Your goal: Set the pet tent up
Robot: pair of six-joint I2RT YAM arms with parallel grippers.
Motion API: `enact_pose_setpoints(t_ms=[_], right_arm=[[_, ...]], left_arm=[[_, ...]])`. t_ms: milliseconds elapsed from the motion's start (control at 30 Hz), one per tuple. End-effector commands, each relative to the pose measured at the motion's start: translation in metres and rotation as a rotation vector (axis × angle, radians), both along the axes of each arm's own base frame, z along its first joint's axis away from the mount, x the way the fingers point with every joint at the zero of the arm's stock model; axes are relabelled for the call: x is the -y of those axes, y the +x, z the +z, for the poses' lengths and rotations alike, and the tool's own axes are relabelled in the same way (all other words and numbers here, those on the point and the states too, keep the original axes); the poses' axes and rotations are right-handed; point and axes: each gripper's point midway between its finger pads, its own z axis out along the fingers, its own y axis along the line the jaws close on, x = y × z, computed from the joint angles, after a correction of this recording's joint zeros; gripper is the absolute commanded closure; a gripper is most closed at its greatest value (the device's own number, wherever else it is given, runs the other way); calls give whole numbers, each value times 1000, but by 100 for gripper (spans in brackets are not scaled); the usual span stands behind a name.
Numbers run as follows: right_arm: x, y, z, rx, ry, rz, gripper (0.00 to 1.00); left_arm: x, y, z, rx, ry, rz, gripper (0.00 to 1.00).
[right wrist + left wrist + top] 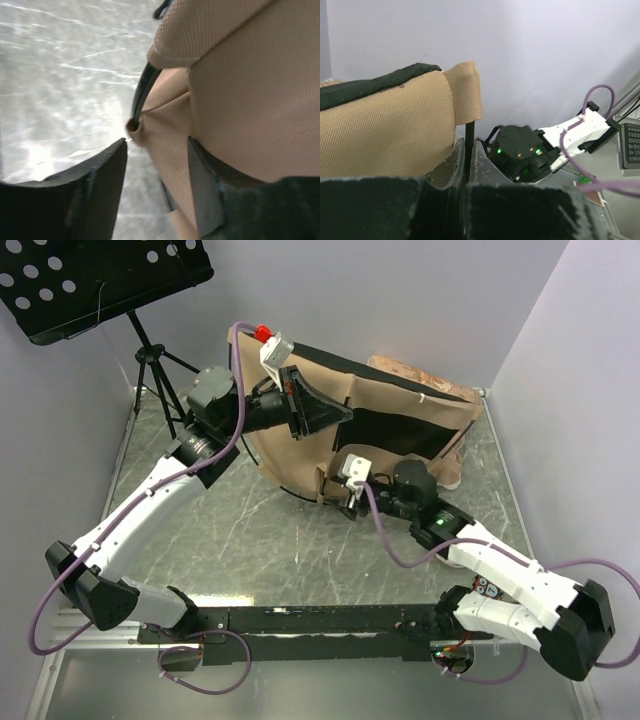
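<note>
Pet tent (400, 400) is held up partly opened, long axis roughly left-right, tan with black panel (390, 430). Left gripper (469, 165) pinches pole (469, 135). Right gripper (158, 145) straddles the tent's corner, grip unclear.

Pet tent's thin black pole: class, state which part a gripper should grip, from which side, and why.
Grip the bare stretch of the black pole just below the tan sleeve, pinching across it from the left side, where the left gripper is. There the pole is exposed, thin and straight; higher up, fabric covers it.
</note>
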Motion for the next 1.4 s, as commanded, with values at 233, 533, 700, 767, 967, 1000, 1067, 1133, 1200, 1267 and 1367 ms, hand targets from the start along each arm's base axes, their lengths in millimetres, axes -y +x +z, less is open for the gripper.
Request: enact_pose_setpoints(t_ms=[233,533,700,767,967,1000,1067,1133,1200,1267,1367], right_arm=[[7,40,-71,182,-155,-96,60],[19,16,-73,107,-226,-29,53],[34,-63,-4,39,-167,196,23],[44,-92,32,33,-115,246,15],[74,-122,131,-6,101,118,18],[81,-116,140,-4,128,52,19],[100,-88,149,24,143,-132,20],[124,-62,164,100,159,-322,20],[146,-46,185,201,190,-459,18],[161,-36,208,258,243,-555,12],[159,-36,236,257,300,-548,6]], left_arm=[[-11,-32,65,110,-152,-87,99],[-11,-44,51,194,-105,-135,99],[-17,-55,26,305,0,-114,99],[-13,-54,5,298,61,-80,99],[-3,-54,-45,288,117,-22,99],[0,-52,-50,259,117,1,99],[13,-52,-60,205,118,50,99],[27,-58,-64,179,125,103,99],[40,-71,-74,146,132,86,99],[56,-97,-90,164,179,0,92],[63,-123,-105,233,260,-116,77]])
